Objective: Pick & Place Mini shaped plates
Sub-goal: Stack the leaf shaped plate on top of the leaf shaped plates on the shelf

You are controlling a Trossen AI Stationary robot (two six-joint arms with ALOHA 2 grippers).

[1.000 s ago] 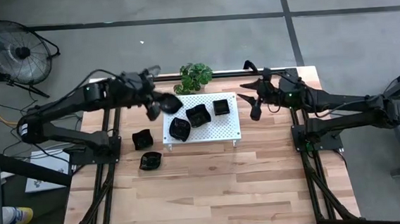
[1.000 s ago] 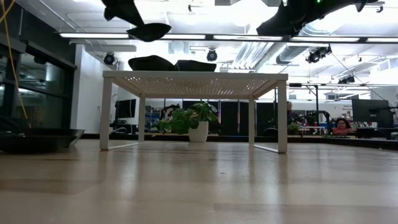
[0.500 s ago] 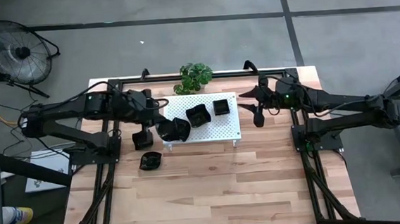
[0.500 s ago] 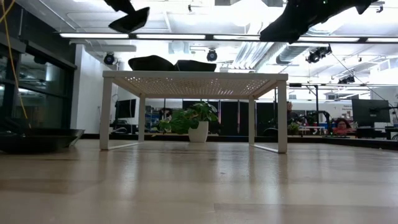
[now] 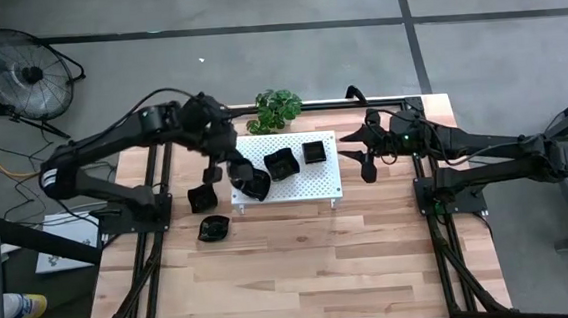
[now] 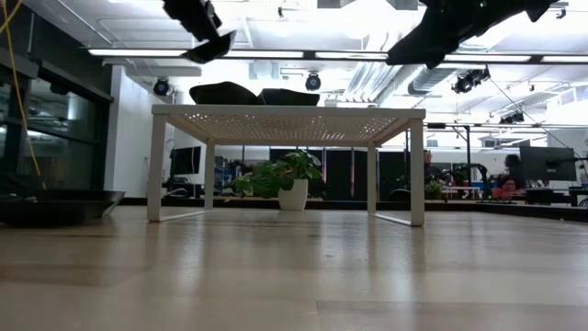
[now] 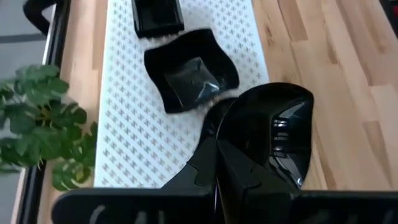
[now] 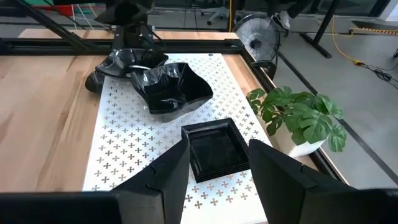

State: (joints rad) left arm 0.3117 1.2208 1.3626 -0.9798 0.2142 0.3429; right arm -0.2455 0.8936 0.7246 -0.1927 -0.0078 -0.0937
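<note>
My left gripper (image 5: 229,170) hangs over the left end of the white perforated board (image 5: 321,181), shut on a glossy black mini plate (image 7: 273,137). On the board rest a wavy-edged plate (image 7: 189,78), a square plate (image 8: 214,149) and a third plate (image 8: 127,62) below the held one. Two more plates (image 5: 202,197) (image 5: 213,227) lie on the wooden table left of the board. My right gripper (image 5: 365,163) hovers open off the board's right end, nothing between its fingers. My left gripper pinches the plate by its rim (image 7: 227,152) between its two fingers, coming slanting down from the table's far left. The plate (image 6: 213,43) juts out beyond the fingertips, steeply tilted and lifted well clear of the board and the plates on it.
A green potted plant (image 5: 277,108) stands at the far edge behind the board. The board stands on short legs (image 6: 156,170) above the table. Bare wood (image 5: 302,268) spreads across the near half. A fan (image 5: 22,69) stands on the floor at far left.
My left gripper has carried the plate from over the board's far left corner toward the near edge, swinging out left on the way. Its wrist has rolled, and the plate, level a second ago, now stands steeply tilted. It stays shut on the plate.
</note>
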